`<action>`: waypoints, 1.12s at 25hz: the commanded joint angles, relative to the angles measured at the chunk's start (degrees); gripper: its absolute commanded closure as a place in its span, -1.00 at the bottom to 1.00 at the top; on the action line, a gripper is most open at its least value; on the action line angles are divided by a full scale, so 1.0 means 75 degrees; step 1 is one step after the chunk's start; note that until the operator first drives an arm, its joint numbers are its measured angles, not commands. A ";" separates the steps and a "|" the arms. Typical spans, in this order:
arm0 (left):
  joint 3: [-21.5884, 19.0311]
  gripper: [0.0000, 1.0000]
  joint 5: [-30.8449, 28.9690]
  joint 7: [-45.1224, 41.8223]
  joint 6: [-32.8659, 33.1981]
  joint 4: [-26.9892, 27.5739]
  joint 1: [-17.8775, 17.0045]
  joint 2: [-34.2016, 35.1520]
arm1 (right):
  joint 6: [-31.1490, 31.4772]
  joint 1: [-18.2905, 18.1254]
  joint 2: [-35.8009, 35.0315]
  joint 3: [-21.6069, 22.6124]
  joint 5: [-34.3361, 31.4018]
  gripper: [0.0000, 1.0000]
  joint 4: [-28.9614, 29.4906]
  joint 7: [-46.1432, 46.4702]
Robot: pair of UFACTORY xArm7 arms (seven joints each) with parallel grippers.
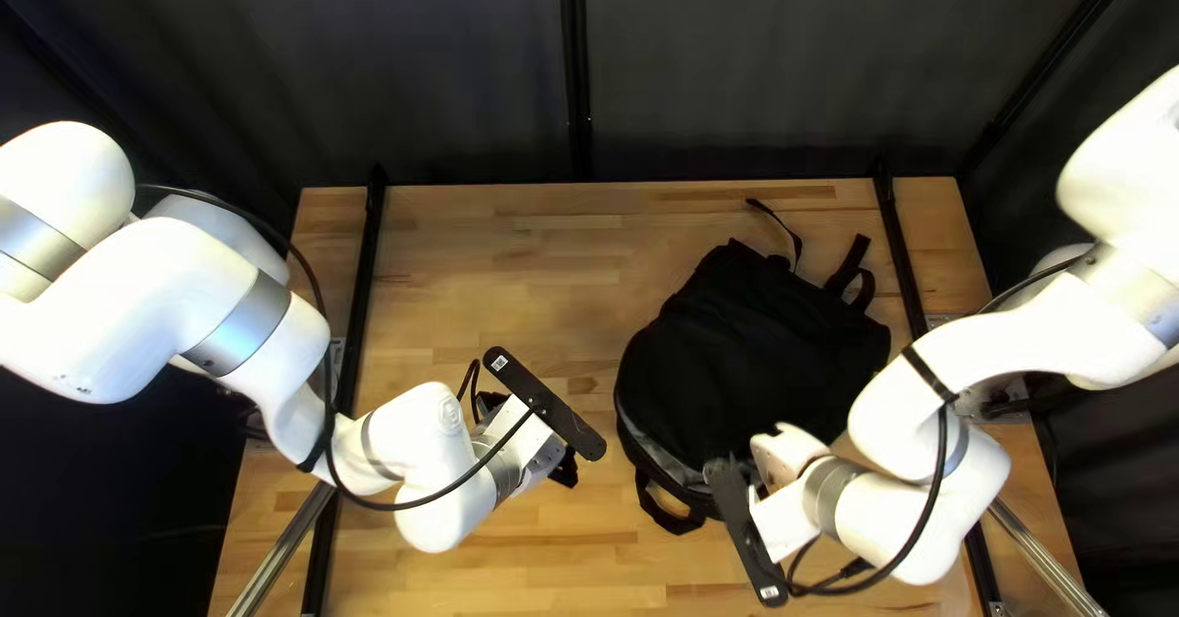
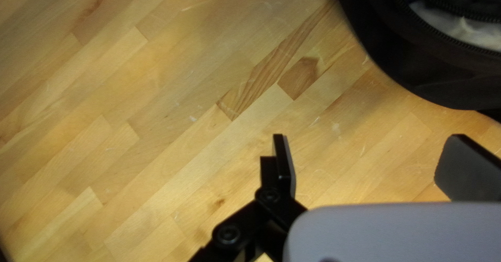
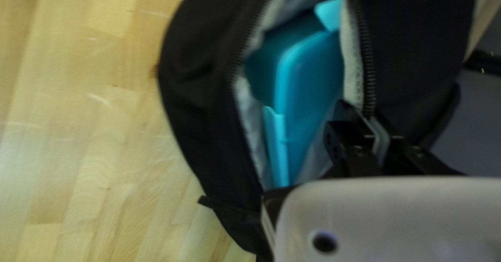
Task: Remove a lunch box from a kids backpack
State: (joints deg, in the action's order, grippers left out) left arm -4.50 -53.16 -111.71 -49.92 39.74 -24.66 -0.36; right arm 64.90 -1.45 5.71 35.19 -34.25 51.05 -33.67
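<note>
At lower right in the top left view, my right claw [image 1: 782,521] grips the zipped edge [image 3: 367,74] of the backpack [image 1: 749,347]; at lower centre, my left claw [image 1: 564,466] hangs open over the surface [image 1: 491,273]. The teal lunch box [image 3: 309,79] sits inside the backpack's mouth.

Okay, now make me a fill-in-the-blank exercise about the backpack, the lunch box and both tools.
The blue lunch box sits ____ the backpack. The backpack's outer fabric is colored ____. My right tool is closed on the opening's edge, while the fingers of my left tool stand ____. The table under the backpack is made of ____.

Missing words: inside; black; apart; wood.
</note>
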 commanded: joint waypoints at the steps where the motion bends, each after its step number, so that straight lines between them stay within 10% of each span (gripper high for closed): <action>1: 0.0027 -1.00 -0.0037 0.0026 0.0082 -0.0011 0.0027 0.0004 | 0.0327 -0.0112 0.0396 -0.0101 0.0248 1.00 -0.0078 -0.0510; 28: 0.0055 -1.00 -0.0256 -0.0095 0.0394 0.0090 0.0054 -0.0218 | -0.0209 -0.0387 0.2664 -0.1017 0.1731 1.00 -0.2606 -0.2137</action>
State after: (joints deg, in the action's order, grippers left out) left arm -4.14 -55.02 -112.50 -47.09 40.38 -24.31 -1.97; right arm 63.06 -4.53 24.19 28.02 -22.08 32.78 -49.33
